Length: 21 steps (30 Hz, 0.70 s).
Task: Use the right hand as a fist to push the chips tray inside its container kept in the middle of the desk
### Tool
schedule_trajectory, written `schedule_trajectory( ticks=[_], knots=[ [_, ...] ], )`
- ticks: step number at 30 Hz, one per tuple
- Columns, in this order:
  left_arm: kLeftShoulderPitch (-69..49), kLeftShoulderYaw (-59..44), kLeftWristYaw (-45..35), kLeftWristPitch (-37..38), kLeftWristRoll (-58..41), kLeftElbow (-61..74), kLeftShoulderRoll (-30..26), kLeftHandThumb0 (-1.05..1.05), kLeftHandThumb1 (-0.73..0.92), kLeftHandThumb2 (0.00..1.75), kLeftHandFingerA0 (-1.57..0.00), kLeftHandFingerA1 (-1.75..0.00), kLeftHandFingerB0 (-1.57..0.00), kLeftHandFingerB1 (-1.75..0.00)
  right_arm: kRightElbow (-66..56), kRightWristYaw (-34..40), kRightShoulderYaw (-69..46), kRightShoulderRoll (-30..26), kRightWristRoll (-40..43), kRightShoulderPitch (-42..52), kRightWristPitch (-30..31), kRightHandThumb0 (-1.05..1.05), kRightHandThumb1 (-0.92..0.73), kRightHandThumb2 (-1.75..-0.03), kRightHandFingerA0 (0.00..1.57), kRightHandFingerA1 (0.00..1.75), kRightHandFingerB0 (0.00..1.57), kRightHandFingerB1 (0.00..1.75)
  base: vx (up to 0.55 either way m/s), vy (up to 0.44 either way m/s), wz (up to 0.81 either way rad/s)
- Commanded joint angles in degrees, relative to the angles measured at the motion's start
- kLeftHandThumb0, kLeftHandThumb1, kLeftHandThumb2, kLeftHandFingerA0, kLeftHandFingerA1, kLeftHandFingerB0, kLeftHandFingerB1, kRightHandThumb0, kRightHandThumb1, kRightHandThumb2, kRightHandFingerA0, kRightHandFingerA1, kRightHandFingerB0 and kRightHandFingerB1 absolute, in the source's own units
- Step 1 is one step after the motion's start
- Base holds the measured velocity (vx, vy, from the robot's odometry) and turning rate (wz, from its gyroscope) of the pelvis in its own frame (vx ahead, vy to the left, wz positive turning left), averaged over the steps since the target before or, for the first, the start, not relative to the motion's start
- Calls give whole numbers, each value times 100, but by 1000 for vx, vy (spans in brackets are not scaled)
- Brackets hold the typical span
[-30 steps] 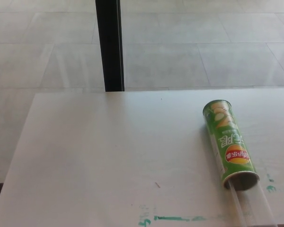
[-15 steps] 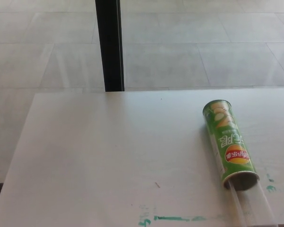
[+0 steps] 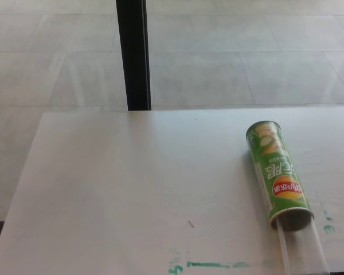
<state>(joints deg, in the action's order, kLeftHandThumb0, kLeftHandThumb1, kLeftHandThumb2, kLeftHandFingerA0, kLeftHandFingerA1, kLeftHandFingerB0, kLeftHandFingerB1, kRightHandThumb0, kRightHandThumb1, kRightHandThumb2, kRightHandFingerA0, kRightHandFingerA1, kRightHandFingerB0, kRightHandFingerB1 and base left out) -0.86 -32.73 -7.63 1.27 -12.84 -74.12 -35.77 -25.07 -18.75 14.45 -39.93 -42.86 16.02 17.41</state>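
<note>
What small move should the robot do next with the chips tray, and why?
Probably bring the right hand, closed as a fist, into view behind the near end of the clear plastic chips tray. The tray sticks out of the open near mouth of the green cylindrical chips can, which lies on its side on the white desk, and neither hand is in view yet.

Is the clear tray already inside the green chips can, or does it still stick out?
It sticks out. The clear tray extends from the open near end of the lying chips can toward the desk's near edge.
</note>
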Motion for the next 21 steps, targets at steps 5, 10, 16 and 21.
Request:
schedule_trajectory(
  ticks=[5, 10, 16, 21],
  knots=[
    [31, -97, 76, 62, -151, 4, -79, -54, 83, 65, -52, -66, -42, -49, 71, 156, -93, 167, -303, 72, -134, -89, -70, -62, 107, 111, 44, 73, 0, 0, 0],
    [41, -52, 119, 52, -127, 22, -47, -54, 84, 65, -54, -64, -45, -50, 8, -237, -13, -9, -791, 105, 129, -91, -72, -62, 98, 121, 43, 71, 0, 0, 0],
    [12, 0, 115, 97, -109, 33, -54, -55, 84, 65, -58, -65, -46, -50, 82, -324, -175, -186, -1037, 378, 220, -87, -67, -61, 103, 104, 57, 69, 0, 0, 0],
    [32, 12, 146, 79, -124, 37, -46, -55, 84, 65, -55, -64, -44, -49, -41, -1439, -184, -412, -1488, 240, 702, -83, -48, -102, 81, 88, 50, 67, 0, 0, 0]
  ],
)
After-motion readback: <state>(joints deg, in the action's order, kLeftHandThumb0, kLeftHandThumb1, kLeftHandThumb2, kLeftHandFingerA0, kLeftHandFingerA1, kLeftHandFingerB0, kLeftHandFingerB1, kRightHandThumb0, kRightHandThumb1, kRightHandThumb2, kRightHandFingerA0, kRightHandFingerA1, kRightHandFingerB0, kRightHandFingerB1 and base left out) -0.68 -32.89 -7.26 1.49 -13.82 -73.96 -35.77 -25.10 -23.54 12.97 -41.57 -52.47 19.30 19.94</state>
